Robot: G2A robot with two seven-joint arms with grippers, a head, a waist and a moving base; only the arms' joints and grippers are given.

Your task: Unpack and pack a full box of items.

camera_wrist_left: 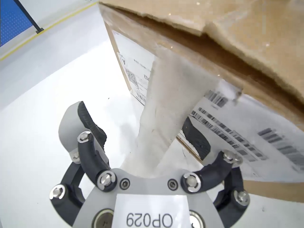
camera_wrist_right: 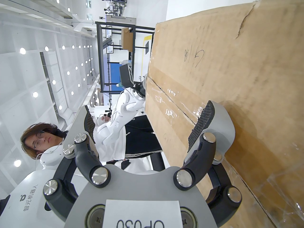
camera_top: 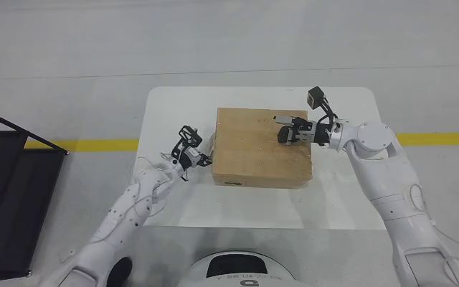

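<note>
A brown cardboard box (camera_top: pixel 262 147) stands with its top flaps down near the middle of the white rectangular table (camera_top: pixel 344 208), somewhat closer to the far edge than to the near one. The left gripper (camera_top: pixel 203 159) sits low over the table just beside the box's left side, near the box's front left corner. Its two dark-padded fingers (camera_wrist_left: pixel 92 124) are spread apart. A loose strip of whitish, translucent packing tape (camera_wrist_left: pixel 171 88) hangs from the box's upper edge and passes between the fingers without being pinched by either. Above that strip the edge of the top flap is ragged and slightly raised, with a dark gap under it. White printed labels (camera_wrist_left: pixel 237 129) cover the side wall below. The right gripper (camera_top: pixel 285 128) is over the box's top, towards its back right corner, with its fingers wide apart and nothing between them. One ribbed pad (camera_wrist_right: pixel 201 124) lies right at the cardboard, beside the glossy taped centre seam (camera_wrist_right: pixel 171 110). Whether the pad touches the cardboard cannot be told. The other finger is off the box, in open air.
</note>
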